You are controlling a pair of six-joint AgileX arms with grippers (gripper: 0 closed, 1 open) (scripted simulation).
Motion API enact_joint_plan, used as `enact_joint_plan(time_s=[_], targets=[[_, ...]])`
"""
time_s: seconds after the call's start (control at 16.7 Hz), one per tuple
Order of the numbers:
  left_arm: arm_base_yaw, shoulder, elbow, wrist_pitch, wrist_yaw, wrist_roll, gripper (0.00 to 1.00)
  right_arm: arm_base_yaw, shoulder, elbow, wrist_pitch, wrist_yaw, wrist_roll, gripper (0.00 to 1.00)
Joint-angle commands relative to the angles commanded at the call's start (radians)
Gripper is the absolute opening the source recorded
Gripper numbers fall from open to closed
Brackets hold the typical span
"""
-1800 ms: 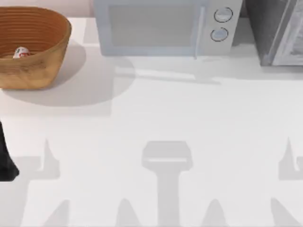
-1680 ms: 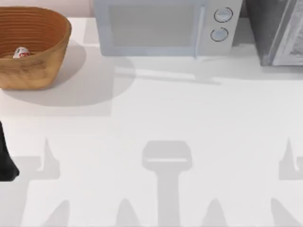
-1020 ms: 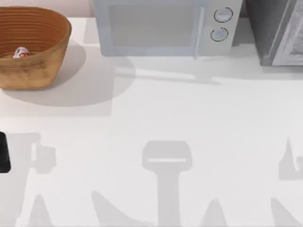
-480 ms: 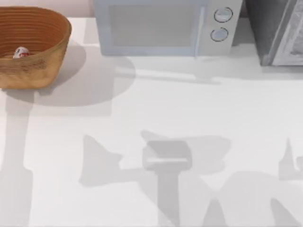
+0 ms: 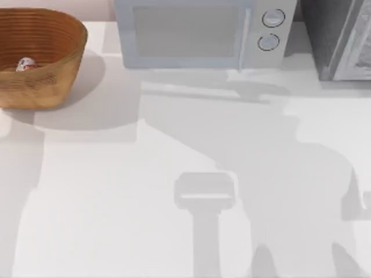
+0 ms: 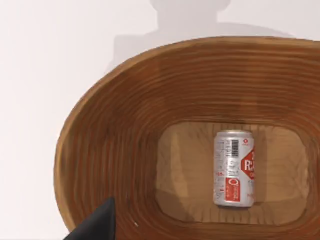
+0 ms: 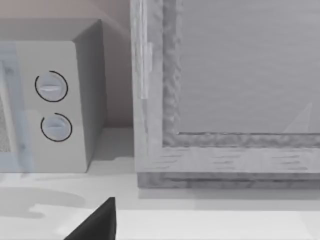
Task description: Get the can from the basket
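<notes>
The basket (image 5: 40, 87), a big orange-brown wicker bowl, stands at the table's far left corner in the top view. The can (image 5: 25, 64) peeks over its near wall as a small white and red shape. The left wrist view looks straight down into the basket (image 6: 115, 150). There the can (image 6: 233, 169) lies on its side on the basket floor, white with a red label. A dark part of my left gripper (image 6: 96, 226) hangs above the basket's inner wall, well apart from the can. A dark part of my right gripper (image 7: 96, 223) is above the table's far right.
A white microwave (image 5: 197, 32) with two round knobs stands at the back middle. A tall grey cabinet (image 5: 342, 37) fills the back right corner, also seen close as the cabinet (image 7: 230, 90) in the right wrist view. Broad arm shadows lie over the white table (image 5: 116, 191).
The dark piece of my left arm at the top view's left edge has gone out of that view. The arm shadows have swept over the table toward the back and right.
</notes>
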Motion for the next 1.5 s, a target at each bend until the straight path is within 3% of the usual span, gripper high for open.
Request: enact_joint_plan(time_s=[0.36,0.66,1.08,1.5], targets=[[-0.029,0.459,0.416,-0.255,0.043,0.011,1.0,0.0,0.0,0.0,0.0,0.0,0.0,1.0],[-0.041,0.626,0.544,-0.359,0.058,0.013,1.0,0.0,0.0,0.0,0.0,0.0,0.0,1.0],[-0.039,0.626,0.526,-0.342,0.057,0.014,1.0,0.0,0.0,0.0,0.0,0.0,0.0,1.0],[-0.052,0.568,0.226,-0.109,0.056,0.003,1.0,0.0,0.0,0.0,0.0,0.0,0.0,1.0]])
